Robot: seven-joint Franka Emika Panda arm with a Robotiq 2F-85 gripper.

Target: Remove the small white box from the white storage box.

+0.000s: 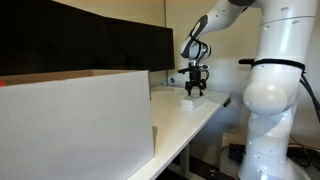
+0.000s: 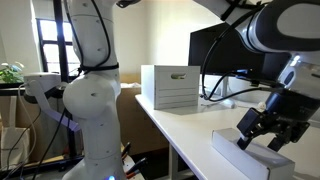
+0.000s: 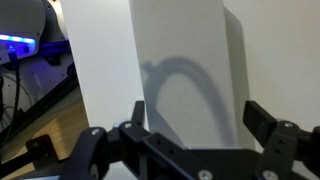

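Gripper (image 2: 263, 140), jaws wide & empty, hovers over small white box (image 2: 248, 157) on table (image 2: 185, 135); white storage box (image 2: 168, 88) well apart. Risk: a jaw clips box on lift-off, nudging it off table edge.

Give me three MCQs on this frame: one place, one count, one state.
1. Where is the small white box? A in the white storage box; B on the tabletop, under the gripper; C on the floor.
2. White boxes on the tabletop? A two; B one; C four.
3. Gripper jaws? A pressed together; B unseen; C spread, box between.
Key: B, it lies apart from the storage box; A, both exterior views show two; C, wrist view shows it, contact unclear.
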